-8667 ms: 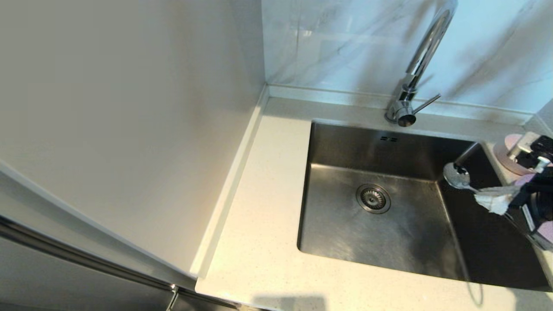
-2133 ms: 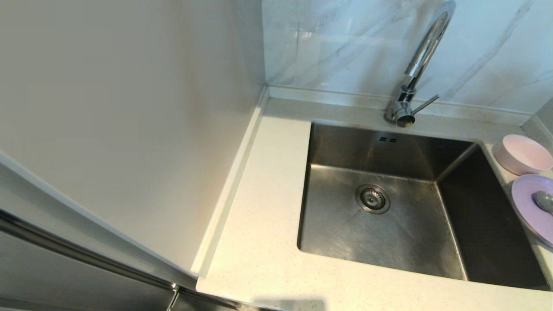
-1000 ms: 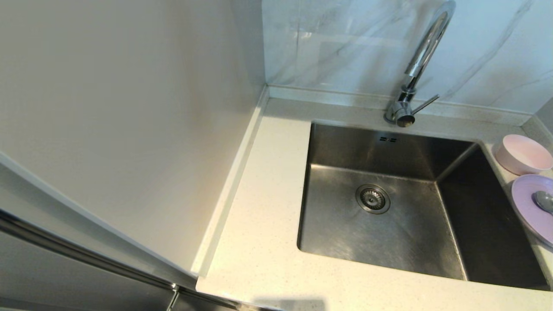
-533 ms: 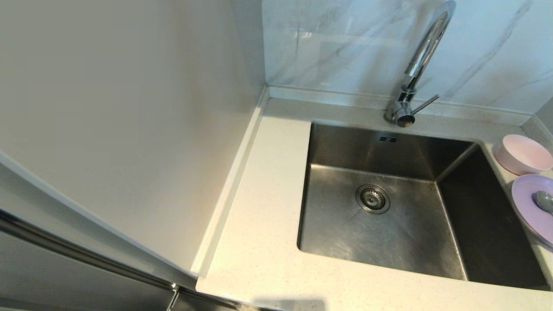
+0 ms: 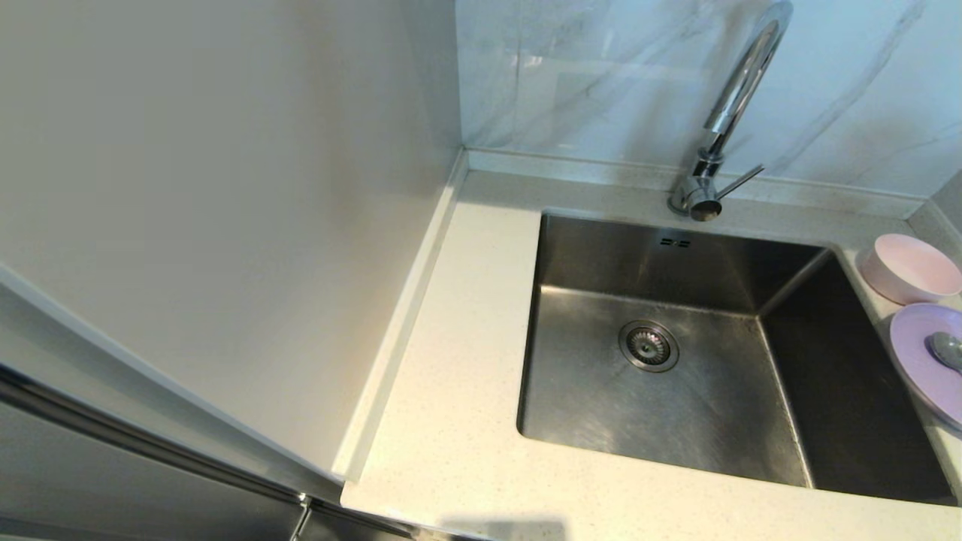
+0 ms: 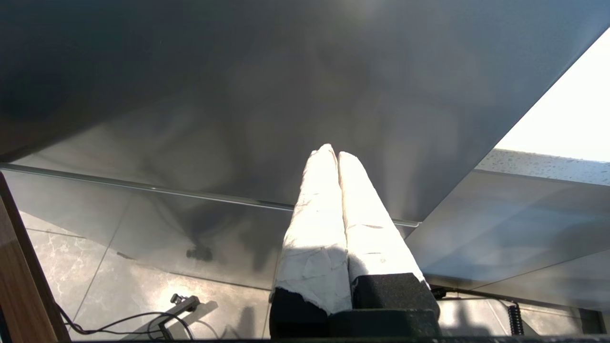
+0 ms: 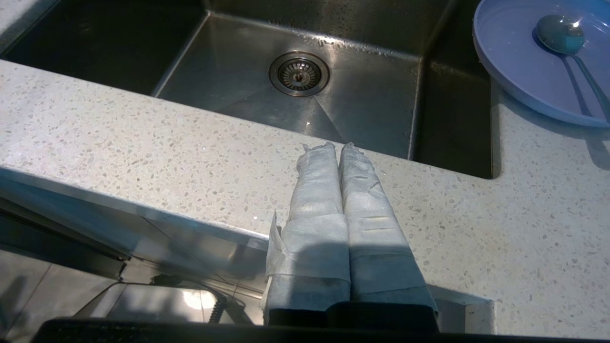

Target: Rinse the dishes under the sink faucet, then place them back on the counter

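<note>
Both tools (image 6: 337,155) (image 7: 339,146) pressed together, empty; shiny spoon (image 7: 560,33) lies on lilac plate (image 7: 519,62).

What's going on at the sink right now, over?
Both end effectors shut and empty: left, right. Bowl, plate with spoon on counter. Sink unobstructed.

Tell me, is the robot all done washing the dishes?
It looks finished. The pink bowl and the purple plate sit on the counter beside the sink, with the spoon on the plate. Nothing is in hand: the right claw and left claw are shut and pulled back. Nothing seems left.
</note>
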Controlling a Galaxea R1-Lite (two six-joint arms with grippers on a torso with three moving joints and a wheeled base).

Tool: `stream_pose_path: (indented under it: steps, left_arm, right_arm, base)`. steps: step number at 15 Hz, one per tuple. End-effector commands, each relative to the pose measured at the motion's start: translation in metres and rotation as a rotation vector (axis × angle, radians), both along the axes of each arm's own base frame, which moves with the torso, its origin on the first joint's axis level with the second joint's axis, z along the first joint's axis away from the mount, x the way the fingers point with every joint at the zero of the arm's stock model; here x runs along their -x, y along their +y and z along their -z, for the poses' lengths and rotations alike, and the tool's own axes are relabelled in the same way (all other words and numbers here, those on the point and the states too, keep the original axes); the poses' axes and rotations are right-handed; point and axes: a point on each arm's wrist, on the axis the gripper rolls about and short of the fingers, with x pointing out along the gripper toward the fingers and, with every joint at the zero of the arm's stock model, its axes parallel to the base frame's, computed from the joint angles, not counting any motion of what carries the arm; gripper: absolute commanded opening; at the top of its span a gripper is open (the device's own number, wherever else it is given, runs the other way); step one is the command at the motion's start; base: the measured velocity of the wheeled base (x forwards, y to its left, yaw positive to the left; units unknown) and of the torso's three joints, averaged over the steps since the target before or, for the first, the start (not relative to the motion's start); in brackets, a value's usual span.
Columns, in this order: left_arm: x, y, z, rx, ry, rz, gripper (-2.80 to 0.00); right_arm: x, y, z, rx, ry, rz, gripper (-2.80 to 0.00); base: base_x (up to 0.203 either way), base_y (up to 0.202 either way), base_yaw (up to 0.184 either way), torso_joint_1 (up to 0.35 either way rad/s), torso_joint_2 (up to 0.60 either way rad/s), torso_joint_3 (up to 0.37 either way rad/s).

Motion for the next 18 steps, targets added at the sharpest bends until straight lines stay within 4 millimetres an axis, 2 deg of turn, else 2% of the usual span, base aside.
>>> stream_pose_path:
  steps: [1, 18]
  left_arm:
    - [0.0, 0.0, 0.0, 0.0, 0.0, 0.0, -2.8]
    - [0.0, 0.0, 0.0, 0.0, 0.0, 0.0, -2.8]
  right_arm:
    - [-0.0008, 0.0, 0.0025, 0.0, 0.011, 0.0, -2.8]
    - [-0.0008, 0.0, 0.0025, 0.001, 0.011, -0.002, -2.8]
  base:
    - [0.0, 0.0, 0.0, 0.0, 0.0, 0.0]
    - [0.0, 0.0, 0.0, 0.0, 0.0, 0.0]
